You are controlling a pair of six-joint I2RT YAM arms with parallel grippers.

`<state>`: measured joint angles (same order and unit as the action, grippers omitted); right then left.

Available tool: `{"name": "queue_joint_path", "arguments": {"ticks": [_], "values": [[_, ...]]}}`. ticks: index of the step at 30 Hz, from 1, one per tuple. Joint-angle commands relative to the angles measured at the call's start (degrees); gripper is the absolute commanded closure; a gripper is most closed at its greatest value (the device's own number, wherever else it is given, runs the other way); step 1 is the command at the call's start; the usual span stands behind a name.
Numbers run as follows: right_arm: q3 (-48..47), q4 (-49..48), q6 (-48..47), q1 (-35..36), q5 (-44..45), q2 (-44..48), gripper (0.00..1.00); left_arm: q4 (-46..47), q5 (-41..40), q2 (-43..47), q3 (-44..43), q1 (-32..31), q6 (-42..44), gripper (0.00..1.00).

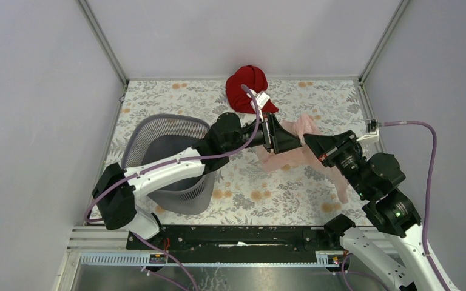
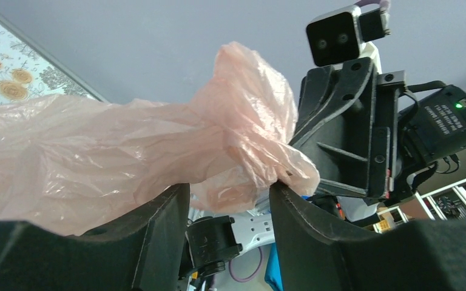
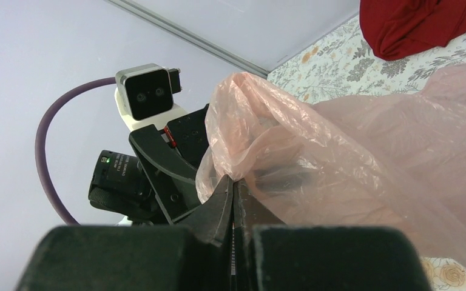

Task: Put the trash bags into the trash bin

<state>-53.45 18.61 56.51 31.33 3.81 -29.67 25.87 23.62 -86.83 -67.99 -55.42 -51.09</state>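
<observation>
Over the middle of the floral table (image 1: 261,188), just right of the trash bin (image 1: 161,126), the trash bag (image 1: 285,159) is hanging all crumpled: thin, see-through pale pink, super wrinkly. It's stretching diagonally, with the bunched end up at the grippers and the tail trailing toward the near right. The right gripper (image 3: 233,185) is pinching the film tight, and the left gripper (image 2: 230,189) is sitting spread right at the bag.

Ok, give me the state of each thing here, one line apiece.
right tool, shut on bag
left tool, open around bag
bag, crumpled, outside bin
bin, mouth open
red cloth, bundled, untouched
</observation>
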Motion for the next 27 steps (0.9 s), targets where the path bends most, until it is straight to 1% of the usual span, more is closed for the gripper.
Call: {"name": "queue_joint_path", "arguments": {"ticks": [1,4,7,10,13,15,17,18,19,20,22,23,25,27], "values": [[0.39,-3.51,0.98,-0.11,-0.05,-0.12,1.0,6.04,1.45,1.7,-1.24,-0.17,-1.21,0.47],[-1.07,-2.63,0.45,-0.07,-0.3,-1.34,1.0,6.03,1.78,1.57,-1.91,-0.21,-1.69,0.54],[-1.23,-1.96,0.27,-0.11,-0.34,-1.21,1.0,6.95,2.28,1.33,-1.82,-0.26,-2.57,0.65],[1.22,-3.45,1.61,-0.09,0.41,0.03,1.0,8.71,3.11,1.3,-1.28,-0.22,-4.02,0.66],[2.16,-5.69,2.11,-0.13,0.4,-0.27,1.0,6.22,3.05,1.75,-1.89,-0.24,-3.39,0.69],[1.54,-6.03,1.79,-0.09,-0.71,-1.62,1.0,4.25,1.56,2.49,-1.84,-0.26,-2.31,0.7],[1.06,-5.73,1.29,-0.13,-2.13,-2.98,1.0,4.72,1.04,2.8,-1.09,-0.29,-1.98,0.72],[1.25,-5.65,1.5,-0.1,-2.59,-3.14,1.0,5.17,1.34,2.73,-1.02,-0.27,-2.23,0.75],[1.57,-5.77,1.72,-0.05,-2.96,-3.13,1.0,5.08,1.39,2.63,-1.1,-0.22,-2.18,0.84],[2.12,-5.94,1.73,-0.09,-3.0,-2.97,1.0,3.6,0.76,2.82,-1.41,-0.26,-1.96,0.99],[2.74,-6.61,0.71,-0.09,-2.55,-2.55,1.0,0.38,-1.57,3.83,-1.94,-0.17,-0.73,1.0],[2.49,-6.21,-0.66,-0.13,-1.94,-2.57,1.0,-3.3,-2.9,4.66,-2.25,-0.06,0.11,1.0],[1.54,-3.69,-4.94,-0.05,-1.37,-2.73,0.91,-9.46,-5.94,7.01,-2.46,0.3,1.49,1.0],[1.17,-0.77,-10.09,-0.09,-1.07,-2.75,0.75,-13.68,-8.06,9.97,-1.68,1.56,1.46,1.0]]}}
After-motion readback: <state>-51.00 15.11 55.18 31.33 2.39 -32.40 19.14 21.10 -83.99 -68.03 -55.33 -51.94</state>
